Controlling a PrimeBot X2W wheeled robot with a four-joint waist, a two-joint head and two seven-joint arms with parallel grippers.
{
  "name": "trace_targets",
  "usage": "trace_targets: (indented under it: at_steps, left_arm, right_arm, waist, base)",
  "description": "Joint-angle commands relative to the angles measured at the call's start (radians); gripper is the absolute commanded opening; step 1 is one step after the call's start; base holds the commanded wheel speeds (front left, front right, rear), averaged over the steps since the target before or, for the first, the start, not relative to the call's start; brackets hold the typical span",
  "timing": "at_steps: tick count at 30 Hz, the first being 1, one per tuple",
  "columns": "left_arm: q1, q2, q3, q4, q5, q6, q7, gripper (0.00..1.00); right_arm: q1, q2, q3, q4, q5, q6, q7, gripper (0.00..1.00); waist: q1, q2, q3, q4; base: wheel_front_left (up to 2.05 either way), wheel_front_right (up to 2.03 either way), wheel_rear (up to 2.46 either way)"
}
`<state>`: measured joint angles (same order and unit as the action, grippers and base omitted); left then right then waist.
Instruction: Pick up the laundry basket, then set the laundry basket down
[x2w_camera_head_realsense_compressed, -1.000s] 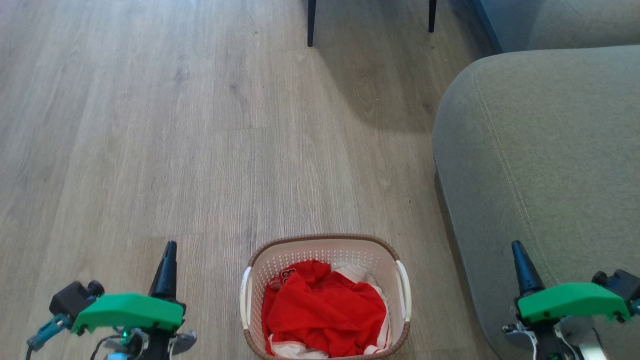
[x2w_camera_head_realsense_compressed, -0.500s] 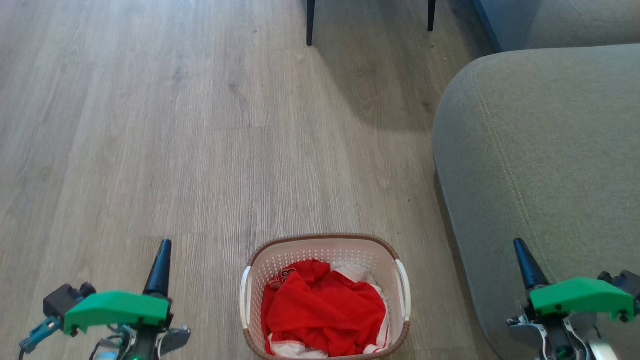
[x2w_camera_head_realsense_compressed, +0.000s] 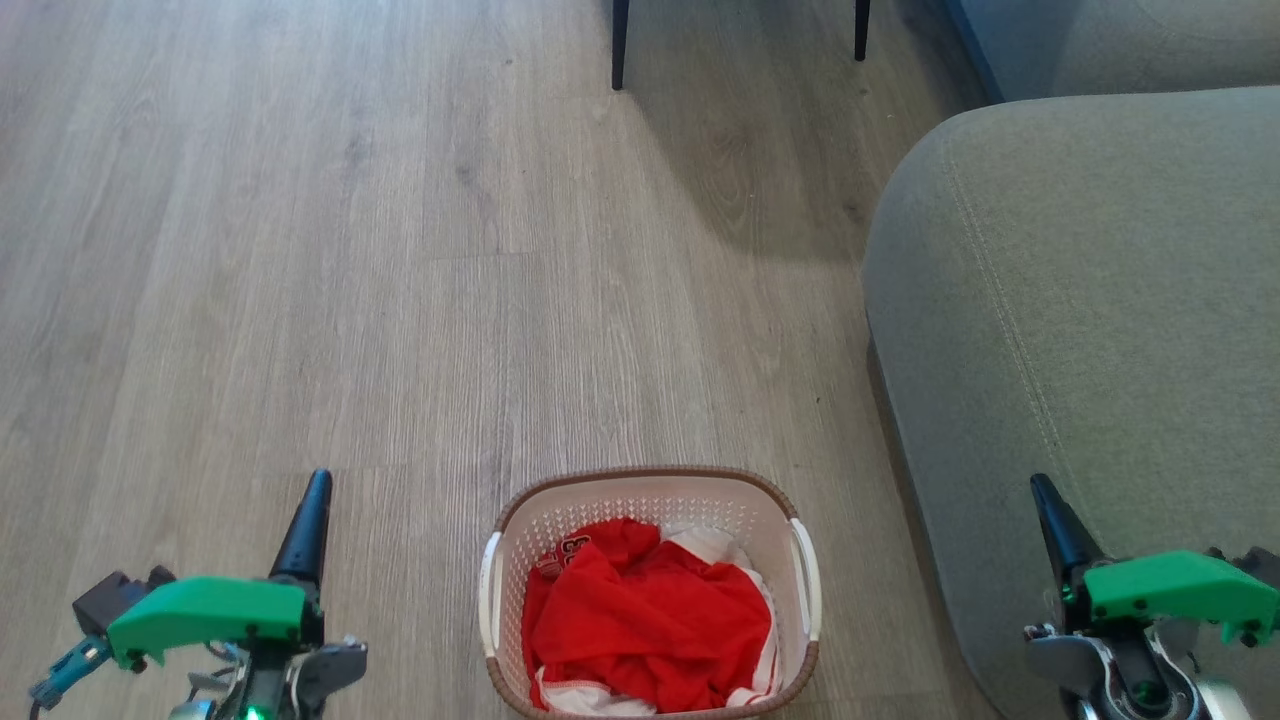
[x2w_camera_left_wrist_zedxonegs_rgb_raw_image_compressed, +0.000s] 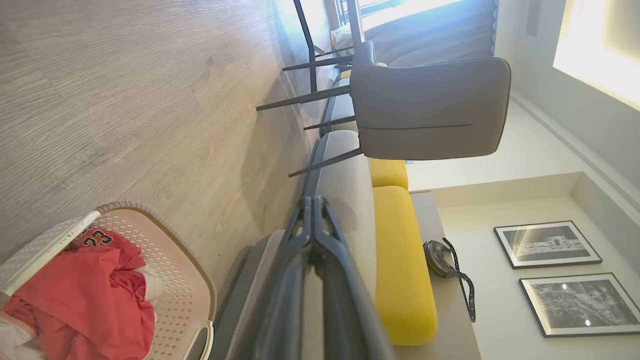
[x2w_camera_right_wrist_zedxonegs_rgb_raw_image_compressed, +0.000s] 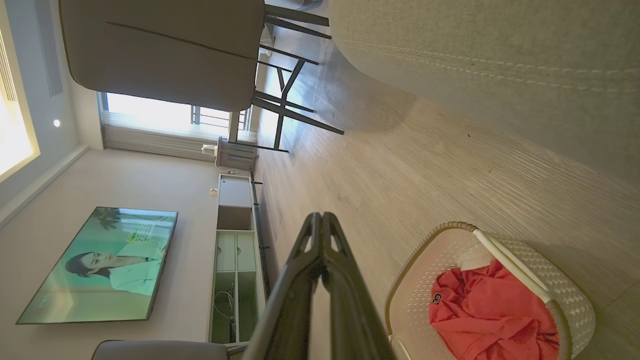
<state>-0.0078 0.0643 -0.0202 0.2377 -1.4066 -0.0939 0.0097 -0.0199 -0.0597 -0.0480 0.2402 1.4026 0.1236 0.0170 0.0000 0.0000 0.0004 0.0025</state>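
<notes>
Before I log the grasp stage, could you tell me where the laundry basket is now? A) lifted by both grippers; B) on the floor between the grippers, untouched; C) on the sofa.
B: the laundry basket sits on the floor, with the left gripper and right gripper apart from it on either side.

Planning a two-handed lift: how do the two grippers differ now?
The left gripper shows over wood floor, the right gripper over the grey sofa. In the head view the left sits closer to the laundry basket than the right. Both are shut, pointing forward, clear of it.
</notes>
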Motion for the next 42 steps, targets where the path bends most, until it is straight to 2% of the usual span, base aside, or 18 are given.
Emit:
trace_targets:
  at_steps: [1,21,42]
  left_arm:
    - [-0.066,0.016,0.039,-0.025,-0.029,-0.011,0.011,0.0]
    - [-0.097,0.014,0.094,0.005,-0.232,-0.036,0.072,0.0]
    - [-0.098,0.008,0.103,0.006,-0.227,-0.037,0.079,0.0]
  right_arm:
    - [-0.058,-0.018,0.007,-0.028,0.029,0.006,0.007,0.0]
    - [-0.084,-0.016,-0.029,0.002,0.233,0.007,0.067,0.0]
    - [-0.085,-0.011,-0.038,0.003,0.229,0.007,0.074,0.0]
  waist:
    - [0.0,0.0,0.0,0.0]
    - [0.0,0.0,0.003,-0.002]
    - [0.0,0.0,0.003,-0.002]
  base:
    - [0.0,0.0,0.0]
    - [0.0,0.0,0.0]
    - [0.0,0.0,0.0]
